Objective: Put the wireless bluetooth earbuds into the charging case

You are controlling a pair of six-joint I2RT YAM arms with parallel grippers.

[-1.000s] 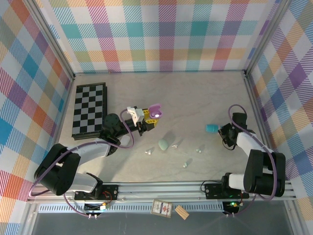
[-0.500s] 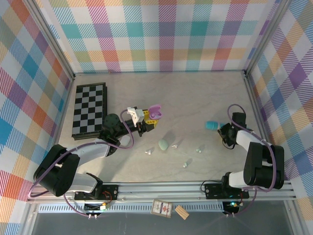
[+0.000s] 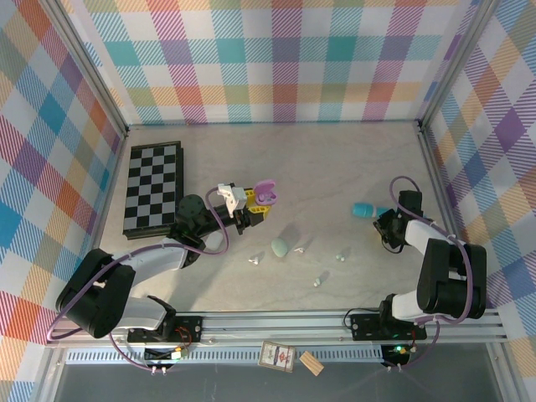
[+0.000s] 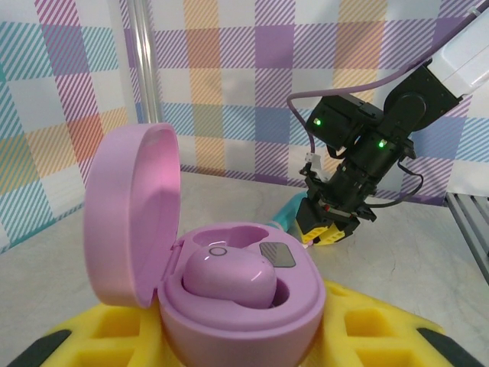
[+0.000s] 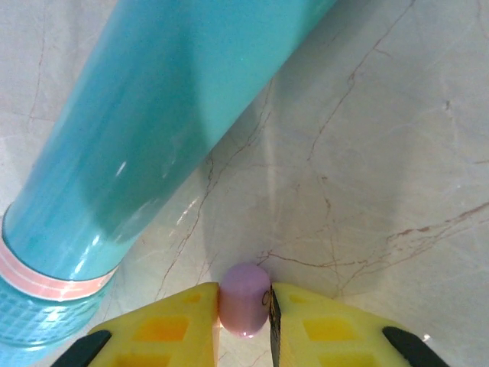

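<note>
since the little purple earbud (image 5: 244, 300) looks light, smooth and slippery, the right pincer (image 5: 244, 321) pinches its sides tight beside the teal wand (image 5: 168, 115) on the table (image 5: 397, 115), while the left pincer (image 4: 229, 344) holds the open purple case (image 4: 244, 317).

From overhead, the four tiny whitish glossy earbuds (image 3: 254, 260) lying mid-table toward the near edge are too small to tell how each one lies. What the right gripper (image 3: 378, 219) pinches near the table's right edge is also too small to make out there.

In the right wrist view:
- The glossy teal plastic cylinder (image 5: 176, 115) runs off the top and left edges.
- The yellow foam pads (image 5: 183, 321) are cut by the bottom edge.
- These pads cover both flanks of the small lilac rounded piece (image 5: 244, 298).

In the left wrist view:
- The open lilac clamshell charging case (image 4: 237, 321) loses its base to the bottom edge.
- The right gripper hides most of the teal cylinder.
</note>
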